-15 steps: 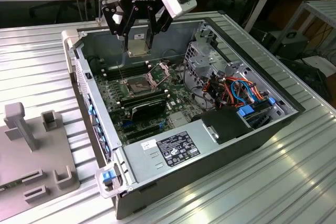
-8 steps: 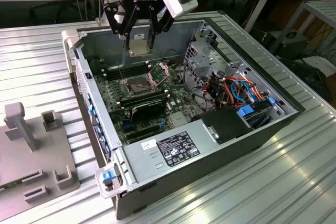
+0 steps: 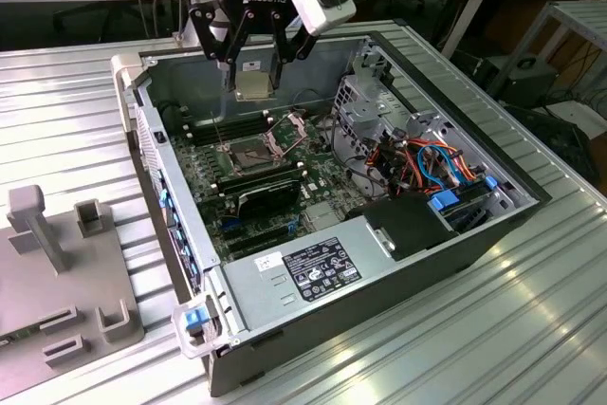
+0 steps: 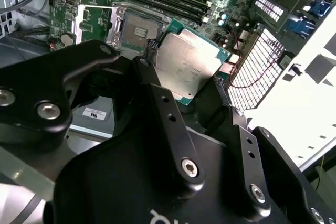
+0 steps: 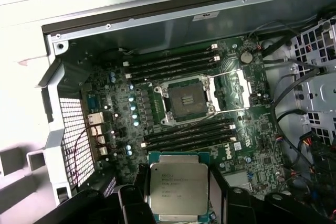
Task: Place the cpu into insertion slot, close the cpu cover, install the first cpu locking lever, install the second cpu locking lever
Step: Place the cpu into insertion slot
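My jaws pinch the cpu (image 5: 178, 190) by its edges, silvery top up, above the open computer case (image 3: 408, 277). The insertion slot (image 5: 186, 99) lies bare on the green motherboard (image 5: 252, 145), apart from the chip, with the cpu cover (image 5: 231, 88) swung open beside it. To seat it well, I judge I should keep the chip level, square it over the socket, and lower it straight without sliding.

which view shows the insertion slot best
The first wrist view: the insertion slot lies open, seen nearly straight on. The second wrist view shows it at a slant; the exterior view from farther off.
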`<state>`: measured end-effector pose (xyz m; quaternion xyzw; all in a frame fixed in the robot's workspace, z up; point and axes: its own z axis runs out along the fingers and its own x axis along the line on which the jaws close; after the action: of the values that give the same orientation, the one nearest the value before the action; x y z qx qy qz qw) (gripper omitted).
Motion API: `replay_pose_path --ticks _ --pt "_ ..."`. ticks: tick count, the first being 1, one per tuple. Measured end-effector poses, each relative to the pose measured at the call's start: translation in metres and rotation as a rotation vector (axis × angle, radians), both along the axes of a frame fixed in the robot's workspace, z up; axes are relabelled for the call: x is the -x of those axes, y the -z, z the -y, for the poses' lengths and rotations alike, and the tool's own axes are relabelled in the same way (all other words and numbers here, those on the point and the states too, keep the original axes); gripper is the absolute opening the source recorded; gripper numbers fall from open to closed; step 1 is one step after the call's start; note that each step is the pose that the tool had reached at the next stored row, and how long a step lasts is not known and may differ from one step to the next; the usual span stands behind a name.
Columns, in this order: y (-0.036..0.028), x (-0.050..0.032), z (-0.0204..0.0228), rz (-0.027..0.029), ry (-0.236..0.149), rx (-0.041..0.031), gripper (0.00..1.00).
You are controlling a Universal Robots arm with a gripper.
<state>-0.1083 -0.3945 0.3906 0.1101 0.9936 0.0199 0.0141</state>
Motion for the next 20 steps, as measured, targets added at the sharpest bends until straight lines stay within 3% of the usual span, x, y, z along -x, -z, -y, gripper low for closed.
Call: replay_pose_path --ticks 9,20 --pt "0.0005 -0.0009 -0.0004 -0.0001 0.079 0.0001 0.55" --pt "0.0005 -0.0011 -0.0004 -0.0001 0.086 0.0001 0.55"
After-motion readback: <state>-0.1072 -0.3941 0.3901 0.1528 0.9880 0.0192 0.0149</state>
